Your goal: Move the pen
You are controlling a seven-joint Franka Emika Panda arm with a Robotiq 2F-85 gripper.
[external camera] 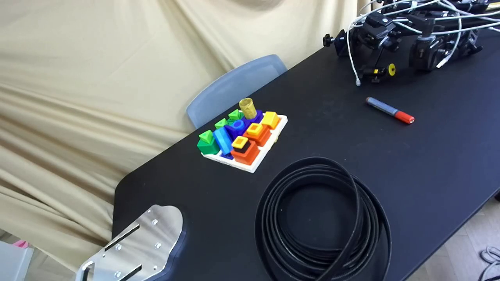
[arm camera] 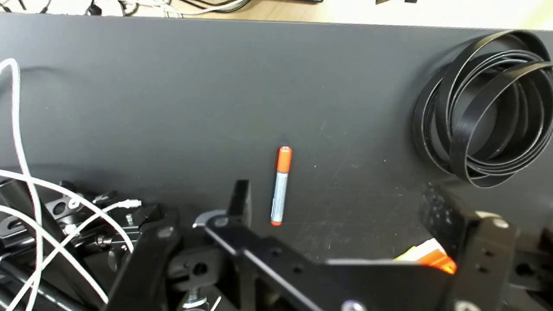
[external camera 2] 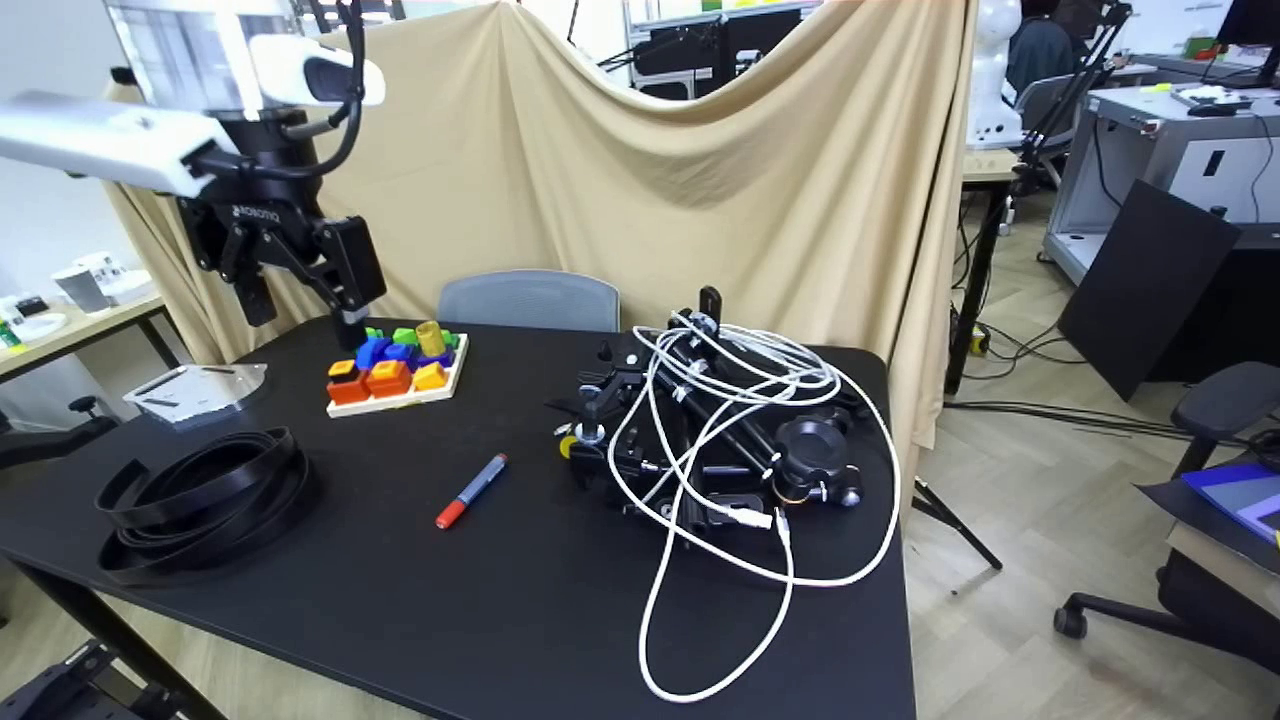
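Observation:
The pen has a blue-grey body and a red cap. It lies flat on the black table in both exterior views (external camera: 390, 111) (external camera 2: 472, 491). It also shows in the wrist view (arm camera: 281, 185), apart from the gripper and nearer the left finger. My gripper (external camera 2: 306, 320) is open and empty, well above the table on the block board's side in an exterior view. In the wrist view my gripper (arm camera: 343, 205) has its two fingers spread wide with the pen and a corner of the block board in view between them.
A black cable coil (external camera: 265, 218) lies on the table (external camera 2: 560, 610). A white board (external camera 2: 392, 402) bears coloured blocks. A metal plate (external camera: 144, 238) lies at one end. Black clamps (external camera 2: 812, 448) with tangled white cables (external camera 2: 650, 640) lie past the pen. A grey chair (external camera 2: 530, 300) stands behind the table.

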